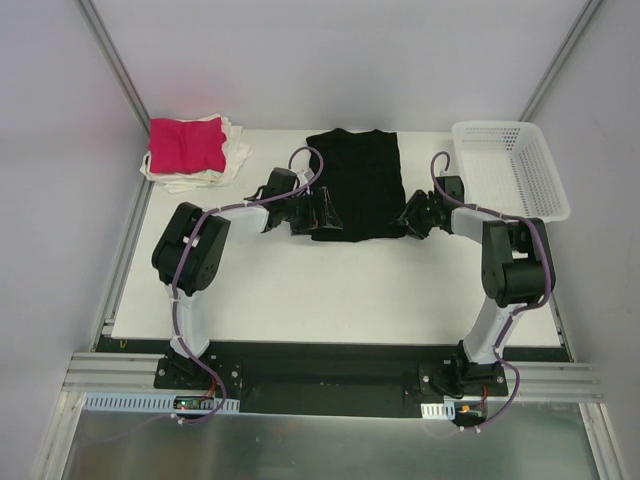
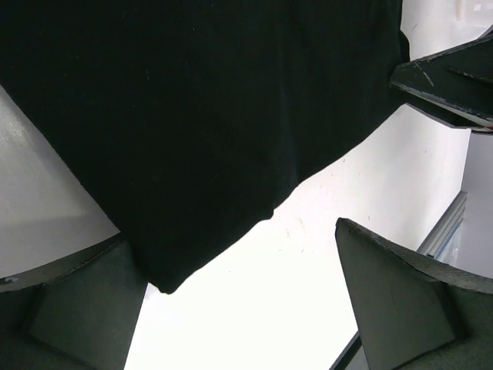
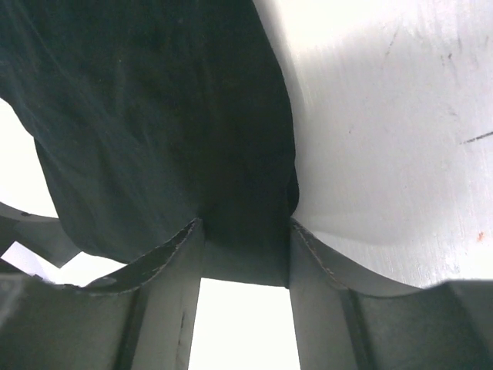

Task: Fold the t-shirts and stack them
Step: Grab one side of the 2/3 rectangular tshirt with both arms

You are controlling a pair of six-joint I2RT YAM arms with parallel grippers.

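A black t-shirt (image 1: 360, 180) lies partly folded in the middle of the white table (image 1: 300, 290), no print showing. My left gripper (image 1: 325, 213) is at the shirt's near left corner. In the left wrist view it (image 2: 231, 262) stands wide open, with the shirt's corner (image 2: 154, 270) just beside one finger and nothing held. My right gripper (image 1: 410, 222) is at the shirt's near right edge. In the right wrist view its fingers (image 3: 166, 266) stand apart on either side of the shirt's hem (image 3: 246, 231). A folded magenta-pink t-shirt (image 1: 187, 145) lies on white ones (image 1: 235, 155) at the back left.
A white mesh basket (image 1: 555, 195) stands at the table's back right corner, close behind the right arm. Grey walls with metal posts close in the table on three sides.
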